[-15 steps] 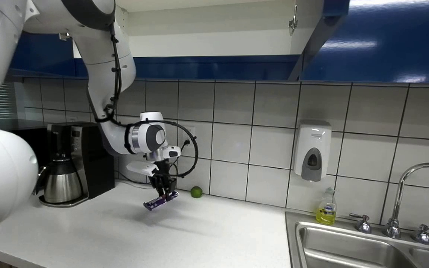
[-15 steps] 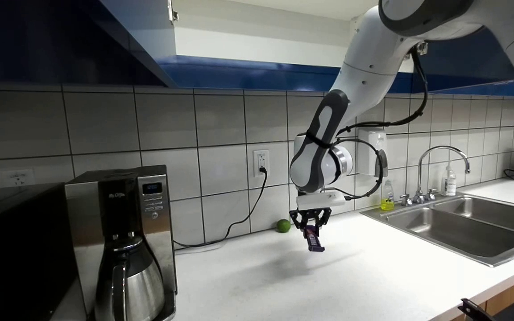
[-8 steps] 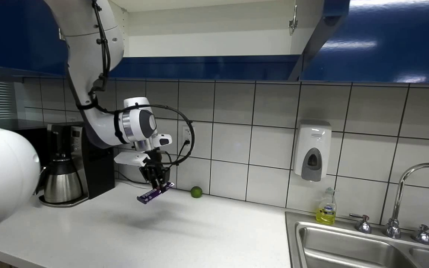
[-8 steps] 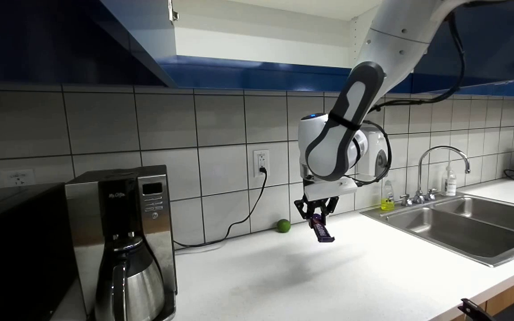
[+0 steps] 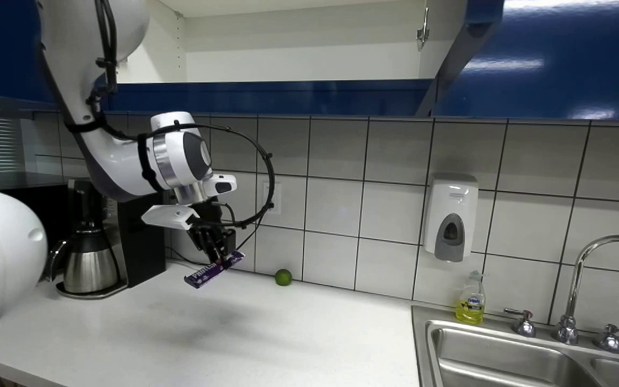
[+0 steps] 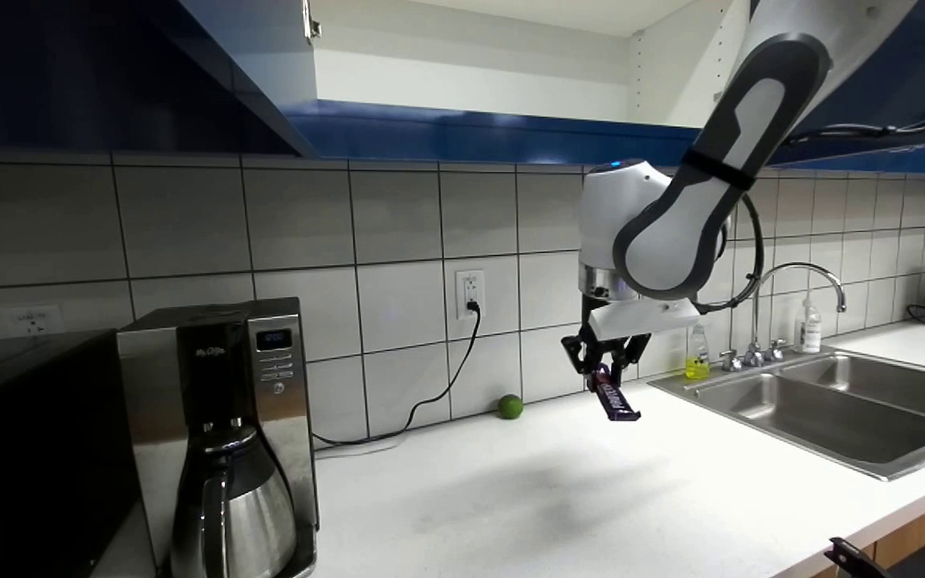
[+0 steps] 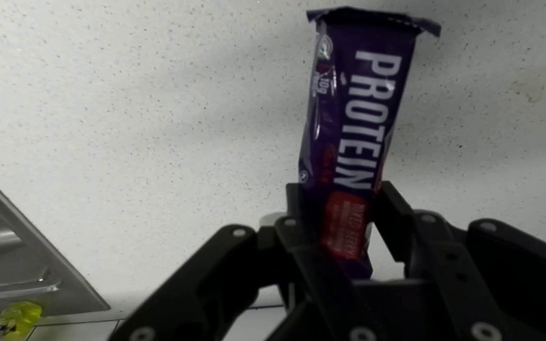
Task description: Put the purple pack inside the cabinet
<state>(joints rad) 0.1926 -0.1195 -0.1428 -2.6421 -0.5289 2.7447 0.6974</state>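
Note:
The purple pack is a long dark-purple bar wrapper with white "PROTEIN" lettering. It shows in both exterior views [image 5: 202, 276] [image 6: 617, 400] and in the wrist view [image 7: 363, 104]. My gripper [image 7: 339, 199] is shut on it across its width near one end, and the longer part sticks out past the fingers. In both exterior views the gripper [image 5: 222, 261] [image 6: 605, 376] holds it tilted above the white counter, below the cabinet. The cabinet, with a blue lower edge [image 5: 299, 97] [image 6: 462, 132] and white interior, stands open on the wall above.
An open blue door [image 5: 551, 64] hangs out beside the cabinet opening. A coffee maker [image 5: 143, 242], a green ball [image 5: 283, 277], a dish soap bottle [image 5: 470, 303] and a sink [image 5: 422, 344] are along the counter. A soap dispenser [image 5: 452, 215] is on the tiled wall.
The gripper has risen and drawn away from the tiled wall, still holding the purple pack. It moves left in an exterior view and right in the opposite view. The arm uncovers more cabinet interior.

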